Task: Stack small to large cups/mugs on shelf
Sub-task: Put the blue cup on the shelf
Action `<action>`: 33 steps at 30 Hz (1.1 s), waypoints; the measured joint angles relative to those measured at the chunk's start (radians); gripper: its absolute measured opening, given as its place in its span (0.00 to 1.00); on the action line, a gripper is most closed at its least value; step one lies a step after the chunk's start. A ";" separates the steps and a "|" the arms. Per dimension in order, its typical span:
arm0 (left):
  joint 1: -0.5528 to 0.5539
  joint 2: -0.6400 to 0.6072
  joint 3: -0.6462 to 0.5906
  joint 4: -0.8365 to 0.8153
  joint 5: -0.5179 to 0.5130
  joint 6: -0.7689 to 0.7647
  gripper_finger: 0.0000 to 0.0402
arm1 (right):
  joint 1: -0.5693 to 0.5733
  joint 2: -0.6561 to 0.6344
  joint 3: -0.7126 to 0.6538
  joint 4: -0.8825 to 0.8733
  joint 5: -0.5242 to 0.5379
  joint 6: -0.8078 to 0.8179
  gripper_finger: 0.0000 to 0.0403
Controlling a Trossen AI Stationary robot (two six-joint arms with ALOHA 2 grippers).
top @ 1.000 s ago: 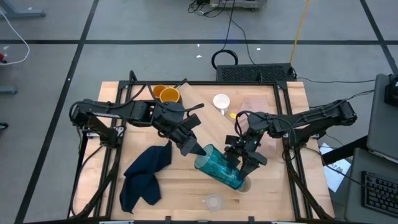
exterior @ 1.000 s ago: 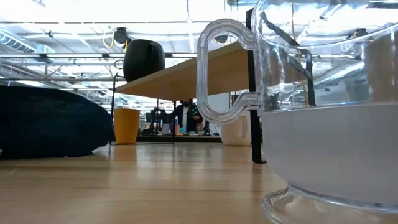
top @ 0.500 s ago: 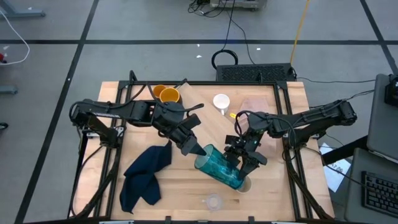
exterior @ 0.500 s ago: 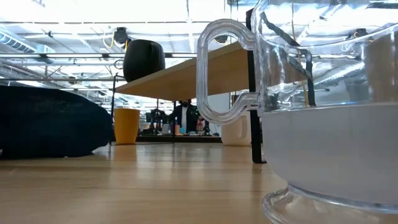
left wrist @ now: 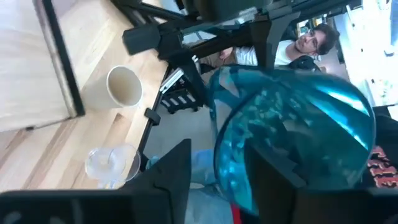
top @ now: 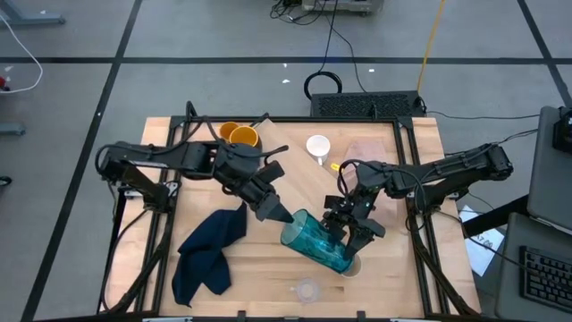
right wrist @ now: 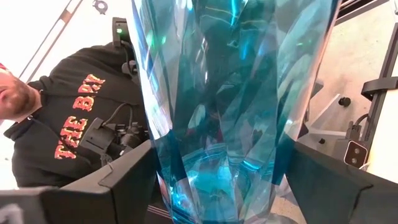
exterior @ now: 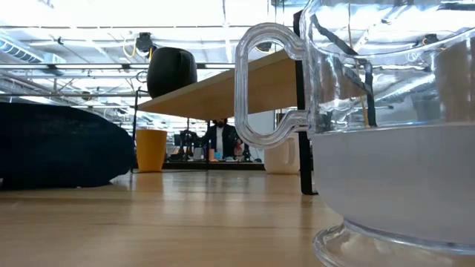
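The right hand (top: 349, 234) clasps the teal tumbler (top: 317, 241) around its body, a dark finger on either side of the faceted wall, as the right wrist view shows with the tumbler (right wrist: 230, 93) filling the gap between the fingers. The tumbler is held tilted, its open mouth towards the left arm and its base towards the near right, where it sits over the rim of a beige-grey cup (top: 352, 266) on the surface (top: 259, 268).

The left hand (top: 279, 215) is at the tumbler's mouth, its fingers narrowly parted around the rim; in the left wrist view the rim (left wrist: 292, 137) lies between the two dark fingers, and whether they touch it cannot be told.

Beside the left hand a dark blue cloth (top: 207, 250) lies crumpled on the surface. A small clear cup (top: 307, 290) stands near the front edge, close to the low camera, where it fills the right of that view (exterior: 386, 133). At the back, under the shelf (exterior: 223, 89), stand a yellow-orange mug (top: 241, 136) and a white mug (top: 318, 146). A dark rounded thing (exterior: 171, 70) rests on top of the shelf. A person in a black hooded top with red lettering (right wrist: 68, 124) is beyond the surface.
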 joint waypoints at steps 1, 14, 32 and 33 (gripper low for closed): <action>0.000 -0.005 0.000 -0.018 0.001 0.001 0.40 | 0.000 0.000 0.000 0.000 0.000 0.000 0.75; 0.005 -0.157 0.000 -0.161 -0.071 -0.023 0.49 | -0.070 0.000 0.000 0.002 -0.001 -0.050 0.75; -0.021 -0.373 0.001 -0.134 -0.328 0.077 0.46 | -0.426 0.000 0.000 0.055 0.060 -0.249 0.75; -0.021 -0.382 0.001 -0.134 -0.339 0.083 0.46 | -0.441 0.000 0.000 0.064 0.062 -0.269 0.75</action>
